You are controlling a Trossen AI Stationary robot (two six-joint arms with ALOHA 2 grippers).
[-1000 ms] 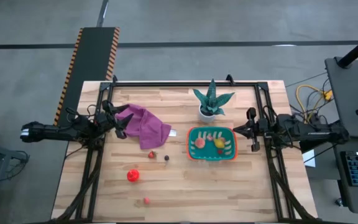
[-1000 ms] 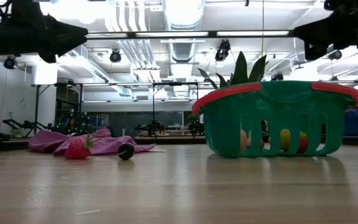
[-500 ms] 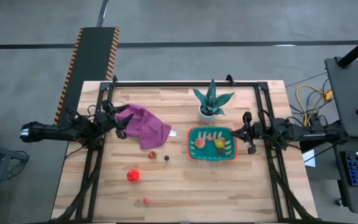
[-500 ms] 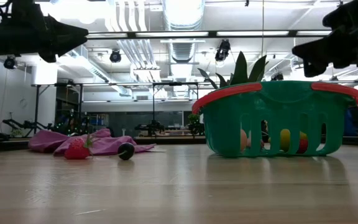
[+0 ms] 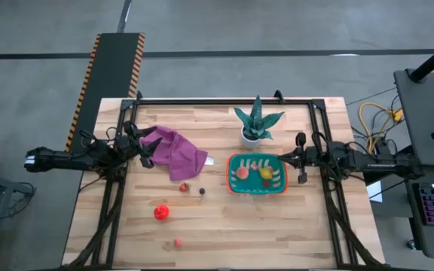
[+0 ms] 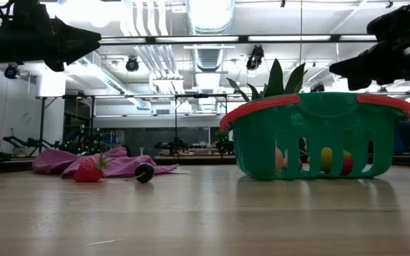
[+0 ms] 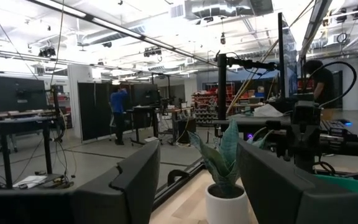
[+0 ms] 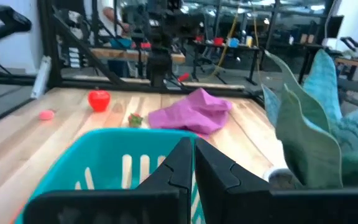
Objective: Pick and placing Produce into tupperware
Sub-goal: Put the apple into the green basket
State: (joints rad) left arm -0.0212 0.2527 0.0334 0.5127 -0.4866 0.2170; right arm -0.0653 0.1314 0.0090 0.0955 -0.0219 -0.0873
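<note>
The teal tupperware (image 5: 257, 184), red-rimmed, stands right of the table's middle and holds a peach-orange (image 5: 242, 172), a yellow (image 5: 266, 175) and a pink piece of produce. A strawberry (image 5: 184, 187), a dark ball (image 5: 201, 191), a red piece (image 5: 161, 212) and a small pink one (image 5: 178, 242) lie on the bare wood. My right gripper (image 5: 284, 156) is shut, level, in the air just right of the tub's rim (image 8: 123, 168). My left gripper (image 5: 146, 147) waits open in the air at the left edge, beside the purple cloth.
A purple cloth (image 5: 176, 152) lies crumpled at the far left. A green spiky plant in a white pot (image 5: 257, 124) stands just beyond the tub. Black frame rails run along the table's left, right and far edges. Bare wood lies near the front edge.
My right gripper has sunk a little and crept toward the tub's right rim, staying shut and level. Nothing on the table has moved.
</note>
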